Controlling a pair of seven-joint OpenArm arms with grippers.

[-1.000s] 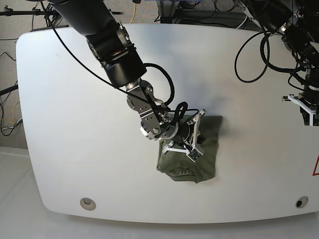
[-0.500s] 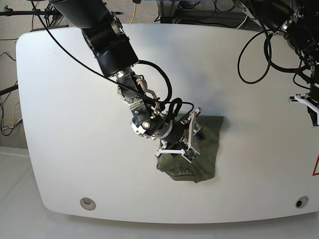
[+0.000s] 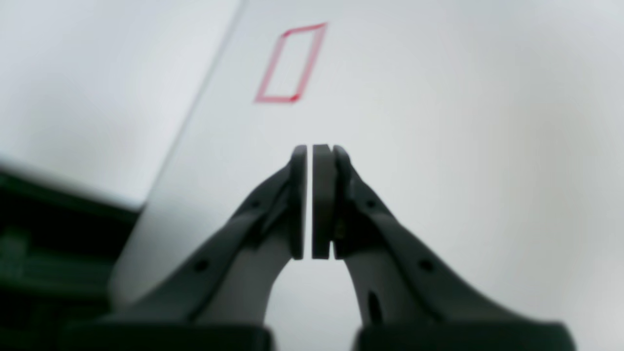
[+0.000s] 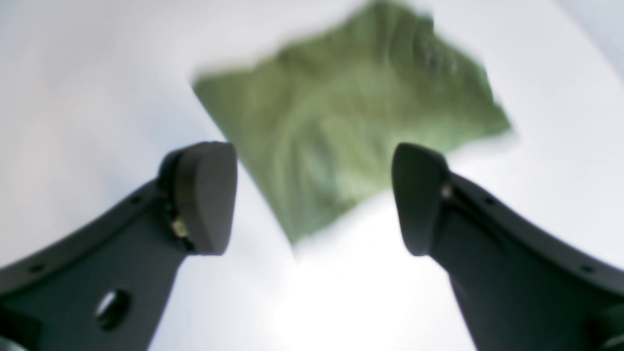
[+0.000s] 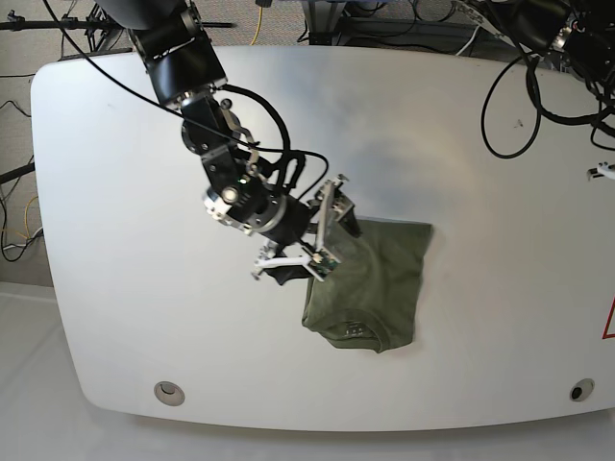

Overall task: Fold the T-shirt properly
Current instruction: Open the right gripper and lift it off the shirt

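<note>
Looking down from the left wrist: left gripper [image 3: 310, 202] hanging over bare white table [image 3: 463, 122], pads pressed almost together with only a hairline slit between them and nothing caught there; a red outlined rectangle [image 3: 291, 63] marking the surface beyond, and no cloth showing anywhere in this view. Looking down from the right wrist: right gripper [image 4: 314, 197] hovering with its fingers spread wide and empty, framing the olive-green T-shirt [image 4: 351, 126], blurred but clearly lying as a compact folded packet with one corner pointing toward the camera. Looking from the base: T-shirt [image 5: 370, 288] lying folded near the middle of the table [image 5: 125, 192], toward the front edge, neck rib at its near end; right gripper [image 5: 307, 235] poised just beside the packet's left edge, apparently clear of the fabric. Judging the cloth as light, soft and limp, sagging and unfolding if lifted by one layer, so pinching through all layers at a folded edge or corner, or pressing flat, looking safest; slipping unlikely, snagging or dragging the stack more probable.
</note>
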